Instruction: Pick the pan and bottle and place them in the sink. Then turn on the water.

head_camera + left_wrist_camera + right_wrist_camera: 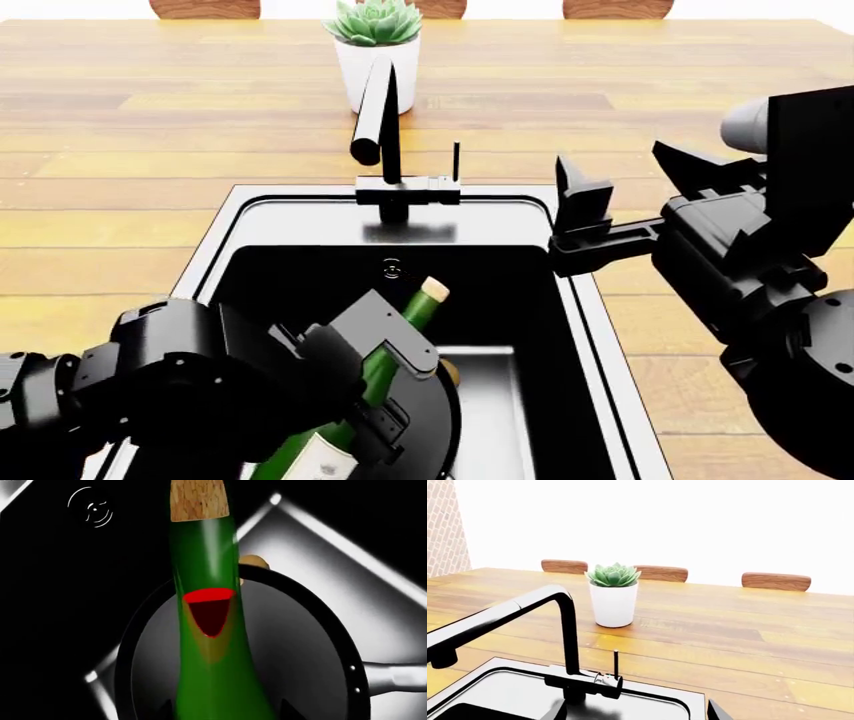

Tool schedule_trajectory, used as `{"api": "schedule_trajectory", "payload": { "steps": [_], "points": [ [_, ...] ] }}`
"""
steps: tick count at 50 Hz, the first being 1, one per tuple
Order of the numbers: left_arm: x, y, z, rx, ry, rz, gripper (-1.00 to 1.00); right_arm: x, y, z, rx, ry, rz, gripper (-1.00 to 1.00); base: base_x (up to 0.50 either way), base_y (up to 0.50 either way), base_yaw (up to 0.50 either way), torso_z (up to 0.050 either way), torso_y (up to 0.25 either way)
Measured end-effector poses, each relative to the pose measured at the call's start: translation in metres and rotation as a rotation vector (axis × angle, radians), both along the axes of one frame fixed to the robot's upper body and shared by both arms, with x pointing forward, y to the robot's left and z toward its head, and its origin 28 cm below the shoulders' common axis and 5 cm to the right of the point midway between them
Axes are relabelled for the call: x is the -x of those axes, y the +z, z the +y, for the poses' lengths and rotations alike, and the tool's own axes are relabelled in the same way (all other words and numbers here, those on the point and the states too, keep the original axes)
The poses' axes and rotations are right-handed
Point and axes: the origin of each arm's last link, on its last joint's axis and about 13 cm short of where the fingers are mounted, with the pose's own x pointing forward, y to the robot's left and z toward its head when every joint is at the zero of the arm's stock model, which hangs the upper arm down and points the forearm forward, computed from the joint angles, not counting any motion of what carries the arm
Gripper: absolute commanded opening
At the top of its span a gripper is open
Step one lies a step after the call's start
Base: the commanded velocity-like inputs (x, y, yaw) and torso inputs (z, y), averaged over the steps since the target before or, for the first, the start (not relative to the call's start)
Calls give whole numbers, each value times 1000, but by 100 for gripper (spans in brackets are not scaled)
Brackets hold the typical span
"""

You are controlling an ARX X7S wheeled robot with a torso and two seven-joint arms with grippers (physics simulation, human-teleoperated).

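— Green glass: where's the bottle (400, 335)?
— Clamped in the left gripper (350, 385), slanting over the pan (430, 420) inside the sink (567, 290).
— Right gripper (627, 195)?
— Jaws apart, above the sink's right rim, beside the faucet (387, 150).

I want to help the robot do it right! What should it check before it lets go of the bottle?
1. Flat round black frying pan already in the deep black sink: ok.
2. Dark green glass wine bottle over the sink, above the pan: ok.
3. Left gripper shut on the bottle: ok, it is held in the head view.
4. Bottle touching the pan: cannot tell.
5. Right gripper free for the tap: ok, open and empty beside the sink rim.
6. Thin lever of the tall black faucet clear to reach: ok; no water is seen.
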Motion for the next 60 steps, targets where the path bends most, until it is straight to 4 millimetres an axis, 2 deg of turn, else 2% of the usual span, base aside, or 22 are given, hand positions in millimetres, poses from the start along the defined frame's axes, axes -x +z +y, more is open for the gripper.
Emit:
{"api": "schedule_trajectory", "payload": {
  "steps": [47,48,60],
  "points": [
    [-12,-21,-10,-5,-5,-33,-100,-3,-5,0,-11,-6,9,100,0,0,1,0,0],
    [-12,-21,-10,-5,-5,-33,100,-3,-5,0,-11,-6,9,100,0,0,0,0,0],
    [-13,-27,-8,-21,2,-25,100,-4,-5,0,-14,-4,10,100,0,0,0,0,0]
  ]
}}
